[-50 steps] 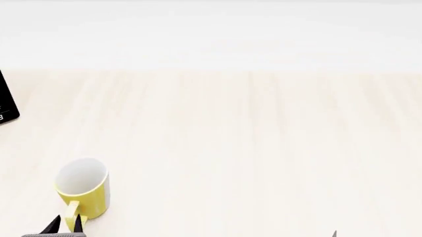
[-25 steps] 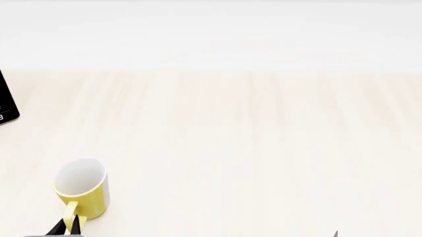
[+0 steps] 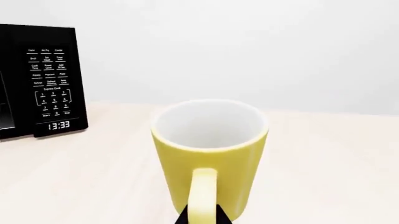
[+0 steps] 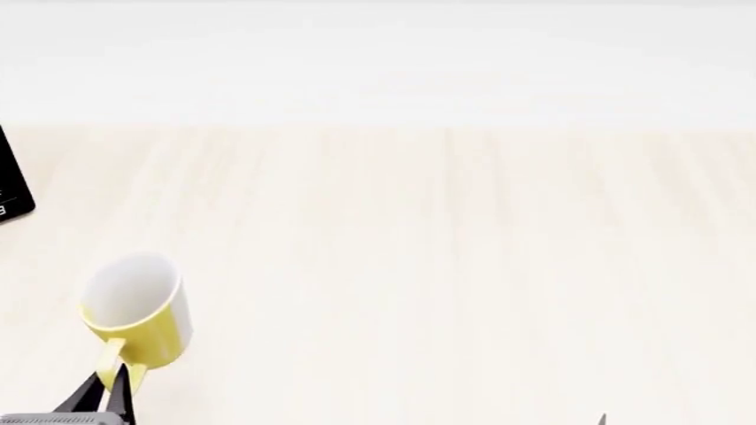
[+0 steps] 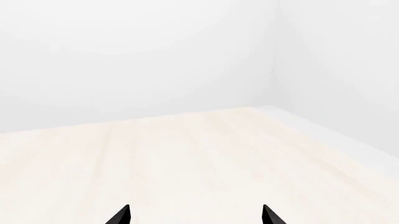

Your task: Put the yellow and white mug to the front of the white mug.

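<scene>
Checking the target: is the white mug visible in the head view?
No, only the yellow and white mug and the microwave's corner show.

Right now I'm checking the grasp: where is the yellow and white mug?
The yellow and white mug sits low on the head view's left, its handle pinched by the left gripper, with the microwave behind it.

Bright, even, diffuse light is seen in all views, with shadows scarcely cast, the pale wall washed out toward the top, and edges rendered sharp and undistorted.
</scene>
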